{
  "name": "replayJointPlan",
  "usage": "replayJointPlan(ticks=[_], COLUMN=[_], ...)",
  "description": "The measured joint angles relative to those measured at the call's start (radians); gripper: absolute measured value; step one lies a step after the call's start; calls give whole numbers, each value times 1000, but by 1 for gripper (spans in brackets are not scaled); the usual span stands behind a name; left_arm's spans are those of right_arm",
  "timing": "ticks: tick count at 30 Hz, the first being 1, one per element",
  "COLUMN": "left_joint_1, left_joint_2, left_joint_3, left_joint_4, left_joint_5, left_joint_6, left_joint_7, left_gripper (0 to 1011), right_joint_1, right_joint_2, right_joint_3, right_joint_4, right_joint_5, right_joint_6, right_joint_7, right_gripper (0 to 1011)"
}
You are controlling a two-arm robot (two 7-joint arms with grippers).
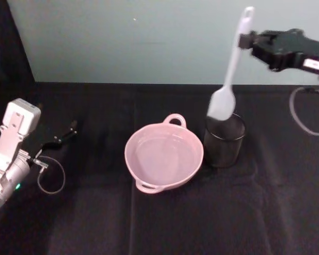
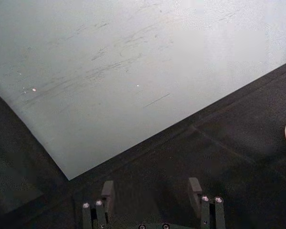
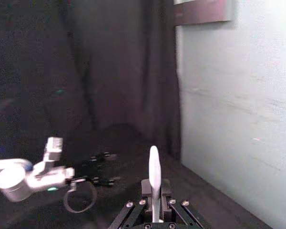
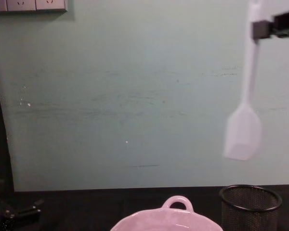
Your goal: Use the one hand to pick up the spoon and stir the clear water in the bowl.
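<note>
Right black robot gripper [image 1: 249, 39], on a silver wrist: clamped on the slim white plastic spoon [image 1: 231, 66], gripping high on the handle, just under the oval hole at the tip. It is raised well above the table. From the right wrist view, both fingers [image 3: 144, 187] press the handle, one each side.

Spoon hangs down from the grip, slightly tilted, flat head lowest. The head [image 4: 243, 131] is in the air, clear above the rim of the black wire-mesh cup [image 4: 250, 204].

The cup stands upright on the black cloth-covered table [image 1: 202, 223], almost straight below the gripper.

The wide pale pink ceramic bowl [image 1: 128, 154] with loop handles is below and to the left of the gripper, just beside the cup; contact between them cannot be judged. The clear water [image 1: 162, 156] inside shows a faint sheen.

Left black gripper [image 2: 151, 183]: far off to the left, low over the cloth, fingers spread apart, nothing between them.
</note>
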Motion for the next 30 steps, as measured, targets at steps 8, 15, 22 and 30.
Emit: replayJointPlan(ticks=[8, 15, 22, 30], left_joint_1=[0, 0, 0, 0], left_joint_2=[0, 0, 0, 0], left_joint_3=[0, 0, 0, 0], left_joint_4=[0, 0, 0, 0], left_joint_5=[0, 0, 0, 0], left_joint_6=[0, 0, 0, 0], left_joint_7=[0, 0, 0, 0], left_gripper=[1011, 1011, 1011, 1011], right_joint_1=[84, 101, 82, 52], right_joint_2=[-73, -134, -221, -267], right_joint_3=[-139, -245, -265, -267], right_joint_4=[-2, 71, 207, 304], right_joint_5=[-60, -141, -224, -274], right_joint_6=[16, -50, -204, -292], right_joint_7=[45, 80, 79, 76], right_gripper=[110, 110, 110, 110])
